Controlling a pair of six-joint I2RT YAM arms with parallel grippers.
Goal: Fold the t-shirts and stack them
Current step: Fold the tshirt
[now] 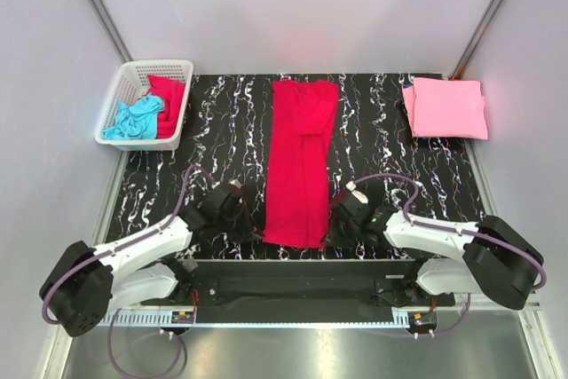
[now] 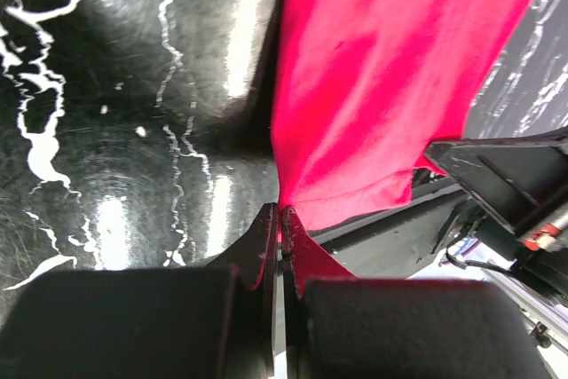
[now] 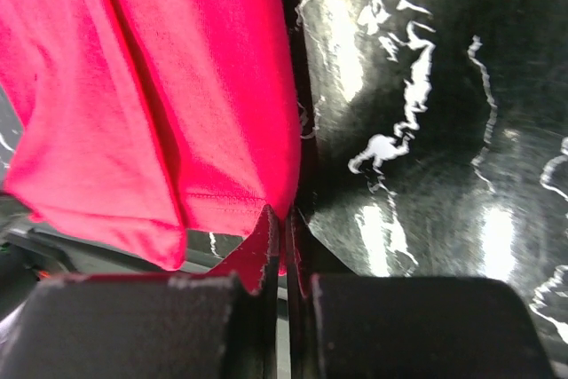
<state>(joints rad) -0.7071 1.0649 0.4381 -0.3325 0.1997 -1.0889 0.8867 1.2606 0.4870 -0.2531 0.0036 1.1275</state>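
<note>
The crimson t-shirt is laid as a long narrow strip across the middle of the surface, from far edge to near edge. Its two near corners are pinched by the left jaws and the right jaws. A folded pink t-shirt is placed at the far right corner.

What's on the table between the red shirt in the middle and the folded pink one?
Nothing. In the top view, only bare black marbled table separates the red shirt from the pink shirt.
</note>
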